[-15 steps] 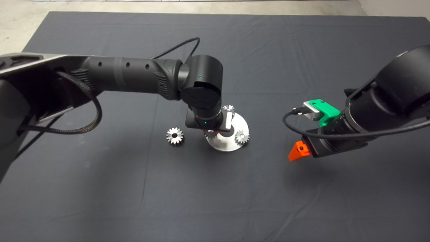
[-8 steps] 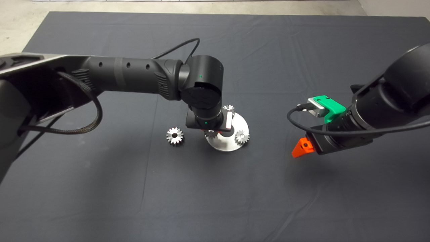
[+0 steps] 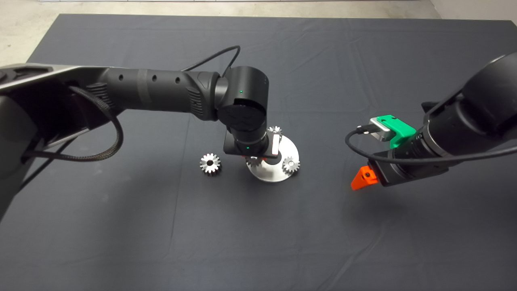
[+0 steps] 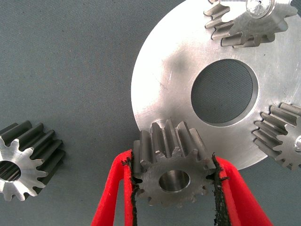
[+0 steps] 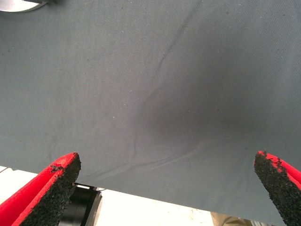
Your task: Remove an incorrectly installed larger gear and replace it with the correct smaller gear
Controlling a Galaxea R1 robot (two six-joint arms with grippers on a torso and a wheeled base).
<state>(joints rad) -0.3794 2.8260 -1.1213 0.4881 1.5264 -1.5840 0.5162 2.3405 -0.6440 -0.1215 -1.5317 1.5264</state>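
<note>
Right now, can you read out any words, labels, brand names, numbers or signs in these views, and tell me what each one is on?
None: no readable text shows in any view.
The silvery round metal plate, the silvery toothed gear between the left gripper fingers, and the loose silvery gear on the dark mat bear no markings.
The left arm's black wrist cap has a raised pattern, too faint to read.
The right gripper sees mostly mat.
</note>
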